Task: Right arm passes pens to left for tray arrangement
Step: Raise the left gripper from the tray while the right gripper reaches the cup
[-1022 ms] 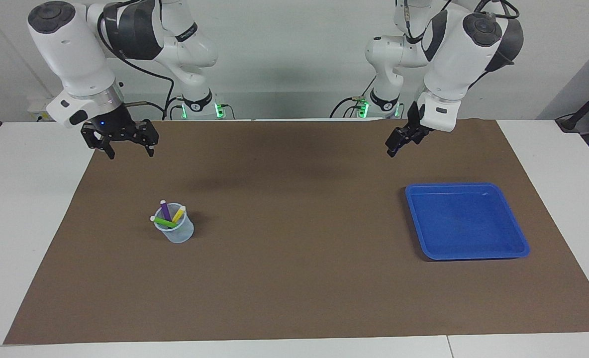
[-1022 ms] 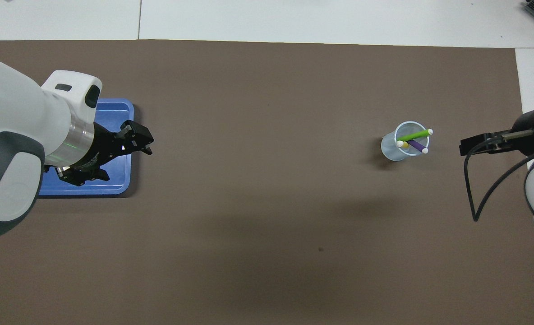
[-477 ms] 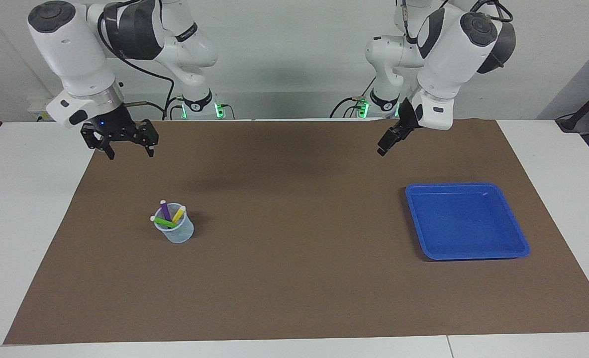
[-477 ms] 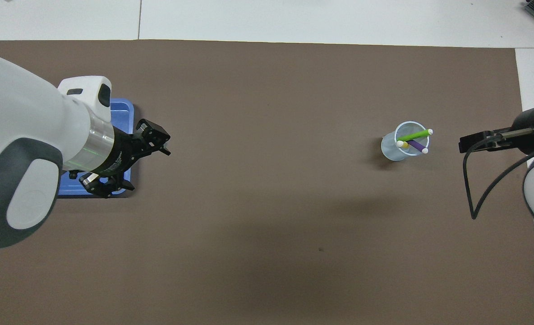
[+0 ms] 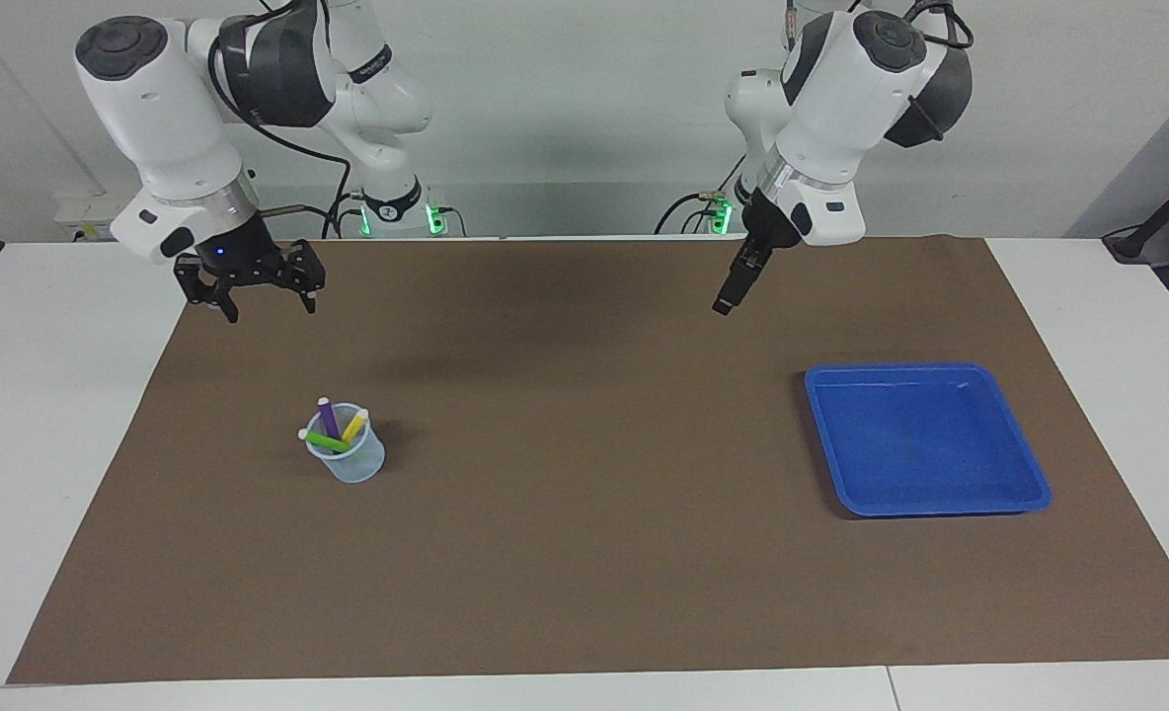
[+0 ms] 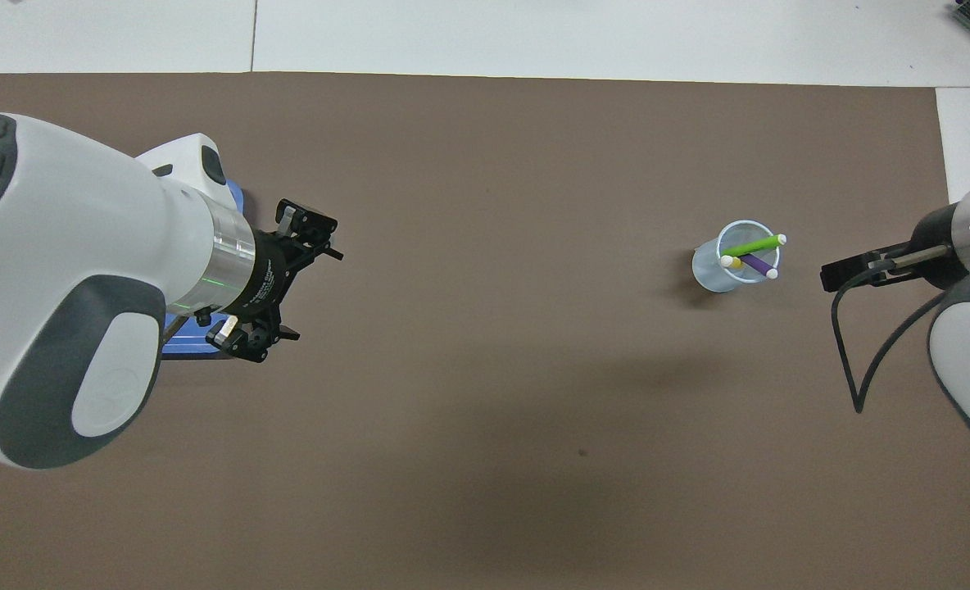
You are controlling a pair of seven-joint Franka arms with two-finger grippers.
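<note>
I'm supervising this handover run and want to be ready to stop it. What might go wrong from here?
1. The pens lean crossed in a light clear cup; the open right gripper, hanging over the mat, may tip the cup or snag two pens.
2. The tray is empty and no pen is lifted, so every mid-air pass to the open left gripper is a chance to drop a slim pen.

Facing view: high, across table, toward robots. Overhead view: steeply downward from robots' end. Shared: brown mat point(image 5: 584, 553), cup point(image 6: 718, 270).
</note>
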